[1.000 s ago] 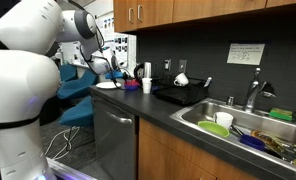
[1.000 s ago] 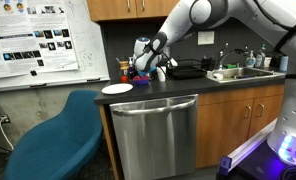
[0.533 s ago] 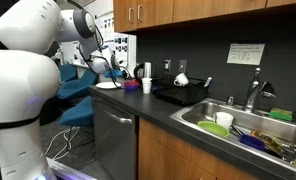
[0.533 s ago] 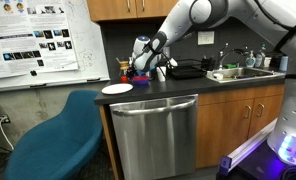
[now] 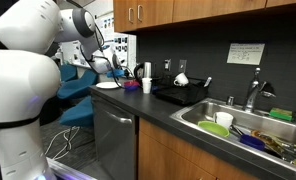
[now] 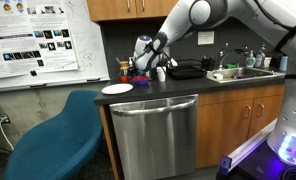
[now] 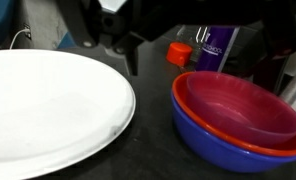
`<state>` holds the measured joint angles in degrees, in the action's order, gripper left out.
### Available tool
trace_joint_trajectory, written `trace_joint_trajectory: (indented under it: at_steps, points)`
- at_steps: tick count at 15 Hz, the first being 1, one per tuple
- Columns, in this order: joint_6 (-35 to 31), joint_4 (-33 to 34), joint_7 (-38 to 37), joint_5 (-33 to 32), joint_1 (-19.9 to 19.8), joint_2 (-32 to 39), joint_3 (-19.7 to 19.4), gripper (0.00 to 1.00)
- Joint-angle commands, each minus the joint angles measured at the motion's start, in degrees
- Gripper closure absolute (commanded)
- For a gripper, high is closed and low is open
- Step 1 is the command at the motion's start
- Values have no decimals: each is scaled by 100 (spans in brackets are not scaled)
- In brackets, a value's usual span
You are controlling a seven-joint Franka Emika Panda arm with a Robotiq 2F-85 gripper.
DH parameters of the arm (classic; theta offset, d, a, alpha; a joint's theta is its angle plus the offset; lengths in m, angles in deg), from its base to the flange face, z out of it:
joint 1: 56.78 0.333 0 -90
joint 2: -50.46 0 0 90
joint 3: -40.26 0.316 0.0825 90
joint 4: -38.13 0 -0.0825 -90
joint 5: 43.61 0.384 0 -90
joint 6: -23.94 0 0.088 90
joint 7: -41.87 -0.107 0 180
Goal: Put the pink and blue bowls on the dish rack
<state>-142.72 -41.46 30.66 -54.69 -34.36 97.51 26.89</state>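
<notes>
- Three bowls sit nested on the dark counter [image 7: 153, 140]: the pink bowl [image 7: 243, 105] lies inside an orange-red bowl, inside the blue bowl [image 7: 233, 150], just beside the white plate [image 7: 48, 115].
- The dish rack [image 5: 183, 93] stands further along the counter toward the sink [image 5: 238, 125], well apart from the stack. No bowl is on it yet.
- Risk 1: a pinch on the pink rim alone may lift only the pink bowl. It may also drag the blue one part-way up and drop it. Cause: the tightness of the nested fit is unknown.
- Risk 2: a descending finger could land on the plate edge and tip or shove the plate. Cause: the plate lies close to the stack.
- Risk 3: a low carry could knock the white cup [image 5: 146, 85], which stands between the stack and the rack. The orange-capped container [image 7: 180, 53] behind the bowls is also exposed.
- Risk 4: the smooth plastic rim may slip from a thin grip.
- Gripper [image 7: 203, 45]: the wrist view shows the jaws spread wide with nothing between them, touching neither bowl nor plate. It hangs above the stack.
- In both exterior views the opening is too small to judge.
</notes>
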Motion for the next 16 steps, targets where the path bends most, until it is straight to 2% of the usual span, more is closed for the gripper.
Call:
trace_joint_trajectory:
  at_steps: [1, 4, 14, 16]
  points:
    - [51, -75, -109, -109, 31, -44, -45, 0]
    - [206, -66, -58, -42, -48, -31, 86, 0]
    - [658, 34, -9, -81, -138, 109, 174, 0]
    - [725, 41, 6, -82, -155, 116, 226, 23]
